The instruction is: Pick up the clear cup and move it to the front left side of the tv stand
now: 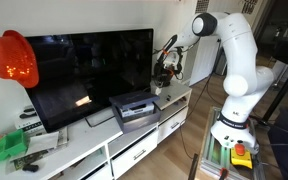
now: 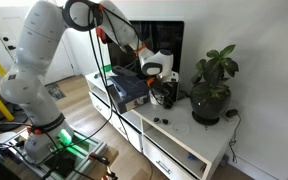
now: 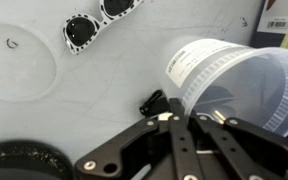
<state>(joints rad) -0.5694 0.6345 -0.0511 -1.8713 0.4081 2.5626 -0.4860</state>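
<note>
A white-walled living room: the long white tv stand [image 1: 134, 155] carries a black television [image 1: 89, 75] and a potted plant [image 2: 212, 88]. At the plant end we see the arm's gripper [image 3: 189, 118] down close to the top. The clear cup [image 3: 234, 85] is pinched by its wall between the black fingertips [image 3: 170, 120], near a pair of sunglasses [image 3: 94, 22]. The jaws are pinching.
</note>
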